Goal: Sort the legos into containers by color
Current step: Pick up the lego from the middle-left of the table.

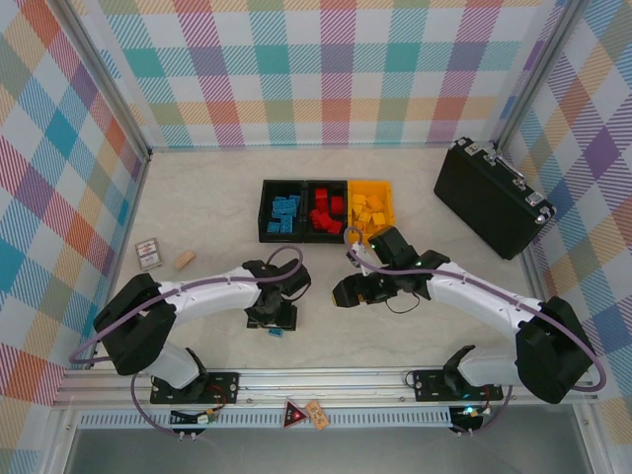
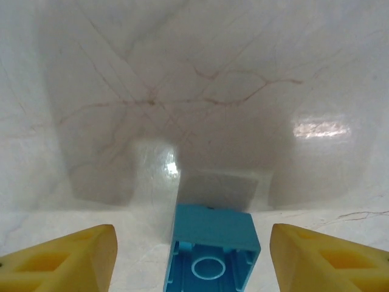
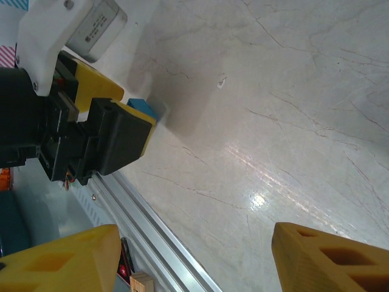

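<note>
Lying with its hollow underside toward the left wrist camera, a single blue lego [image 2: 213, 249] rests on the pale veined tabletop [image 2: 182, 91], close to the near edge and well apart from the containers [image 1: 264, 212]. The left pincer [image 1: 272, 318] hangs directly over it. Its yellow fingers [image 2: 61, 261] stand apart on either side of the brick with a gap on each side, so nothing is clamped. Farther back, the containers sit in a joined row: blue bricks [image 1: 284, 212] in the left black bin, red bricks [image 1: 326, 212] in the middle black bin, and yellow-orange bricks [image 1: 370, 209] in the yellow bin. The right pincer [image 1: 341, 292] is just right of the left one and points toward it, well above bare tabletop, with its jaws apart and nothing between them. A black hard case [image 1: 492, 199] stands at the far right. A tan block [image 1: 185, 259] and a small box [image 1: 148, 253] lie off to the left.
</note>
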Robot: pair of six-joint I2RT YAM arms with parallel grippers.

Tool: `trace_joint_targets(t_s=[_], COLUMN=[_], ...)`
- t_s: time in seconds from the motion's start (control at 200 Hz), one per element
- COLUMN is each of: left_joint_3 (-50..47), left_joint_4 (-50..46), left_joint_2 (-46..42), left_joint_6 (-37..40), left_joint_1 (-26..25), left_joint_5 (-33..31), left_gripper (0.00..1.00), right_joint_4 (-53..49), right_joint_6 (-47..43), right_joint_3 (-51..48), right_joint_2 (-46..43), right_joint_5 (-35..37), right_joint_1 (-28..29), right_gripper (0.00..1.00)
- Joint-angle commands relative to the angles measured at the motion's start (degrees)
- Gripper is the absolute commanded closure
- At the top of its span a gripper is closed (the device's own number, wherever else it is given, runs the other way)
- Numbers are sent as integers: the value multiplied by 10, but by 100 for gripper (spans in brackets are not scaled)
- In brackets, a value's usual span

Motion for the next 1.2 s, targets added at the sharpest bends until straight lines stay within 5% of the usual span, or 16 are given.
trace_joint_targets(t_s=[0.0,0.26,0.535,1.195], left_joint_3=[-13,2,55,250], left_joint_4=[2,-5,-48,-14], left_joint_2=[-10,14,-20,37], left_joint_6=[-26,-27,2,98], left_joint_1=[-13,-26,-17,152], left_joint_5=[-1,-10,-82,-109], left_gripper=[42,68,72,72], right_joint_4=[9,12,15,43], right_joint_6=[2,5,15,78], right_joint_3=[-7,-11,-6,60], right_joint_2=[-5,-4,-5,20], right_joint_5=[-8,-5,1,69], right_joint_1=[6,7,6,-29], right_gripper=[33,34,34,34])
